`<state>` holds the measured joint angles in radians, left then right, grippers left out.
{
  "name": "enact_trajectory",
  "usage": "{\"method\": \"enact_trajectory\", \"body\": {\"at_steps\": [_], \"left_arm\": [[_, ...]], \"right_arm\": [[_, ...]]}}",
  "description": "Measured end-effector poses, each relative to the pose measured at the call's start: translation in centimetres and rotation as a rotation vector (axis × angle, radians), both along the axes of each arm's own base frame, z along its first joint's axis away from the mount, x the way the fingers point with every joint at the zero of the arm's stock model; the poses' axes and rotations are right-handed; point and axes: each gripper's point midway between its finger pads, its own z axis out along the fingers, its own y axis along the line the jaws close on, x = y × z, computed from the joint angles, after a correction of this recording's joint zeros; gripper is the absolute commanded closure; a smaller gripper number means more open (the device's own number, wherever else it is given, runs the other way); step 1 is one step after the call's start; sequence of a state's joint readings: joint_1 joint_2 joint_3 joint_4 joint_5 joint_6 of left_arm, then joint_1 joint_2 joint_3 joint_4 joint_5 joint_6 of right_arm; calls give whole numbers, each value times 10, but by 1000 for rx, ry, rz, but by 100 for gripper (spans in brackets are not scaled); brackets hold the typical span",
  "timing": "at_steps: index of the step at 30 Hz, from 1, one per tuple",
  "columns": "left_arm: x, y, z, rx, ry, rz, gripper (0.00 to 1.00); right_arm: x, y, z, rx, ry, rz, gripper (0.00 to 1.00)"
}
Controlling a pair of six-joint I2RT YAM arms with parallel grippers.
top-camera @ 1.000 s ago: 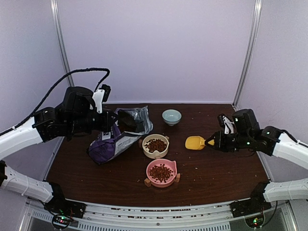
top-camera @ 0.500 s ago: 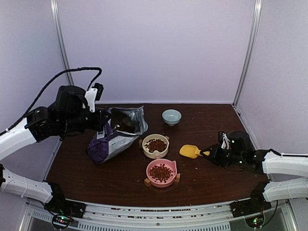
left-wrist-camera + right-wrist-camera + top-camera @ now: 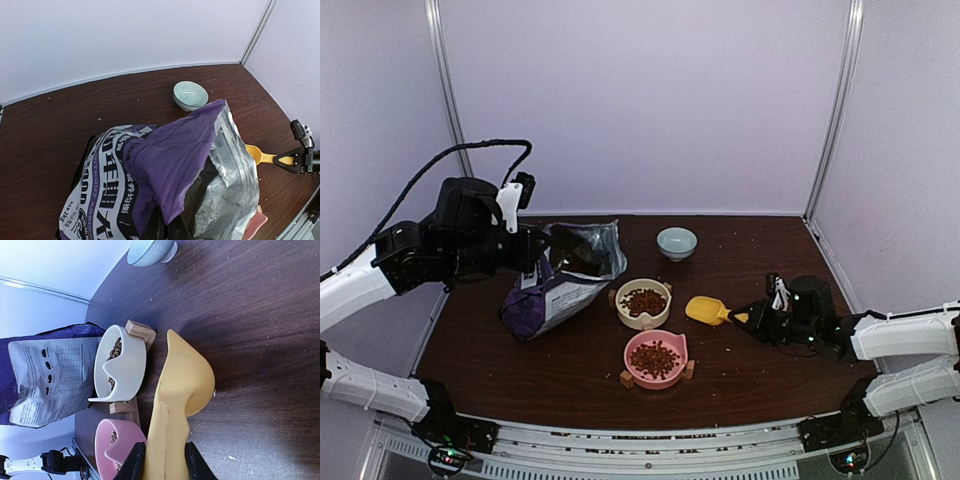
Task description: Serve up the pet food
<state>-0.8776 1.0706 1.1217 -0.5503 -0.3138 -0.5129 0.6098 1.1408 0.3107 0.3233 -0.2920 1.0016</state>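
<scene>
Well, the pet food [image 3: 643,301] is already in two dishes. A heap of little brown bits sits in the cream bowl [image 3: 642,323], and more sits in the pink bowl [image 3: 656,381] just in front of it, near the middle of the bench [image 3: 770,370]. So I think most of the job is done. The left jaws are clenched tight at the top edge of the purple bag [image 3: 560,285]. They seem to be pinching it so it stands up with its mouth open (the silver inside shows in the left wrist view). I cannot see any food inside the bag from here. The right jaws are grasping the handle of the yellow scoop [image 3: 705,310], one finger on each side of it. The scoop is down low, just to the right of the cream bowl, and its cup rests on the wood or just over it; I cannot tell which. No food shows in it. At the back a small pale green bowl [image 3: 677,253] stands alone and looks empty. I cannot tell if it needs food too. If not, I think only a little is left: let go of the scoop, put the bag down, and pull both arms away without bumping the full bowls.
</scene>
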Motion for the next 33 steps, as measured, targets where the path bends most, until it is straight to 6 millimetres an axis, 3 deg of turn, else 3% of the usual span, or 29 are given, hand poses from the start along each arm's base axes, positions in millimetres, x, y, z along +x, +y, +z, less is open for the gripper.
{"method": "enact_trajectory", "body": {"at_steps": [4,9,16,22,33], "left_arm": [[0,0,0,-1,0,0,100],[0,0,0,-1,0,0,100],[0,0,1,2,3,-2,100],[-1,4,4,36,12,-9,100],[-15,19,21,153,38,-125,100]], "right_arm": [[1,1,-7,-12,2,5,64],[-13,-8,-38,-68,82,10,51],[-20,-17,-46,-113,106,6,25],[-17,-33,-31,-192,50,-33,9],[1,-54,34,-349,-113,-73,11]]}}
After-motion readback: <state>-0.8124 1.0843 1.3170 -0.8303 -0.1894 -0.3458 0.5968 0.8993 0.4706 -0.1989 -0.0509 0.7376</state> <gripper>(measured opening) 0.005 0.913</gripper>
